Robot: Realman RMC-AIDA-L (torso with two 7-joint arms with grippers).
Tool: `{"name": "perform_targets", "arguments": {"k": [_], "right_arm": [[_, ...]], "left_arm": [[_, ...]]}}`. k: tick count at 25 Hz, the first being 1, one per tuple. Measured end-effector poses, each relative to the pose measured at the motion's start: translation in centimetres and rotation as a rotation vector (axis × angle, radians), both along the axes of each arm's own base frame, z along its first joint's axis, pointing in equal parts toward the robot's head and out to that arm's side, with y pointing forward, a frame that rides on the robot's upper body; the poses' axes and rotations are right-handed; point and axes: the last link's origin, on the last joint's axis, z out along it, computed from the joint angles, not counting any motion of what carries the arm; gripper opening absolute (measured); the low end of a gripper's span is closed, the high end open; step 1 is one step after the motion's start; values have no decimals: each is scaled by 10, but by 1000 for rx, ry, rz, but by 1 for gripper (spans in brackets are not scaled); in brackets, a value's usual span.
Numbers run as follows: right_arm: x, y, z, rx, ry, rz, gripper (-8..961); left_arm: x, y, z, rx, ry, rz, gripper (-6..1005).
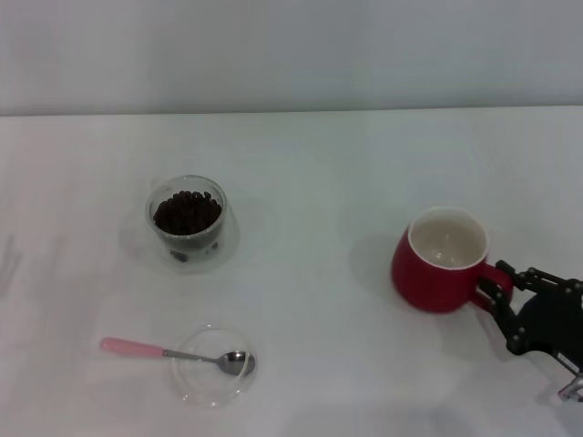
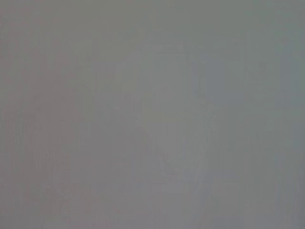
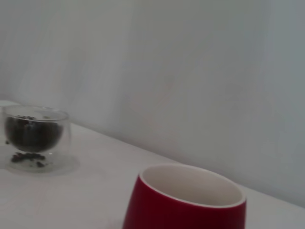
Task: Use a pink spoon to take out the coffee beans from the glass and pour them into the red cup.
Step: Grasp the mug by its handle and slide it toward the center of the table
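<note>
from the head view, the glass [image 1: 189, 221] of coffee beans [image 1: 188, 210] stands well apart from the red cup [image 1: 442, 259], whose loop handle the right gripper [image 1: 500, 293] pinches closed, likely to move it, while the pink spoon [image 1: 178, 354] rests untouched, bowl in a clear dish [image 1: 212, 365]. the left wrist view shows only blank grey, and the left gripper appears nowhere. the right wrist view shows the cup's rim close by and the glass [image 3: 35, 137] beyond.

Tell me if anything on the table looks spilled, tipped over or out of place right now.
Nothing stands out. The glass stands upright with the coffee beans inside, the red cup is upright with the right gripper at its handle, and the pink spoon lies with its bowl in a shallow clear dish. No loose beans show on the table.
</note>
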Motion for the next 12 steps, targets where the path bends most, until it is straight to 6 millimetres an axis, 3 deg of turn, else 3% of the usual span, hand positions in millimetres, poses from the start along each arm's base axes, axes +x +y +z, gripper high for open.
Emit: {"name": "perform_targets", "arguments": {"k": [12], "right_arm": [[-15,1,-13,-76,18,63,246]], "left_arm": [[0,-1,0,1,-2,2,879]]}}
